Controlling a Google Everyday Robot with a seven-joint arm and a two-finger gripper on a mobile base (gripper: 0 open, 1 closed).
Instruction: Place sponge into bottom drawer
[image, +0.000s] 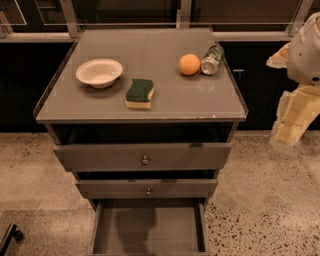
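Observation:
The sponge (139, 93), dark green on top over pale yellow foam, lies on the grey cabinet top (165, 100) near its front edge, left of centre. The bottom drawer (150, 230) is pulled out, showing a flat grey floor with nothing in it. My gripper (292, 125) is at the far right of the view, off the cabinet's right side and well away from the sponge, with pale yellowish fingers hanging below the white arm.
A white bowl (99, 72) stands left of the sponge. An orange (189, 64) and a tipped can (212, 59) lie at the back right. Two knobbed drawers (145, 159) sit above the open one, slightly pulled out. Speckled floor surrounds the cabinet.

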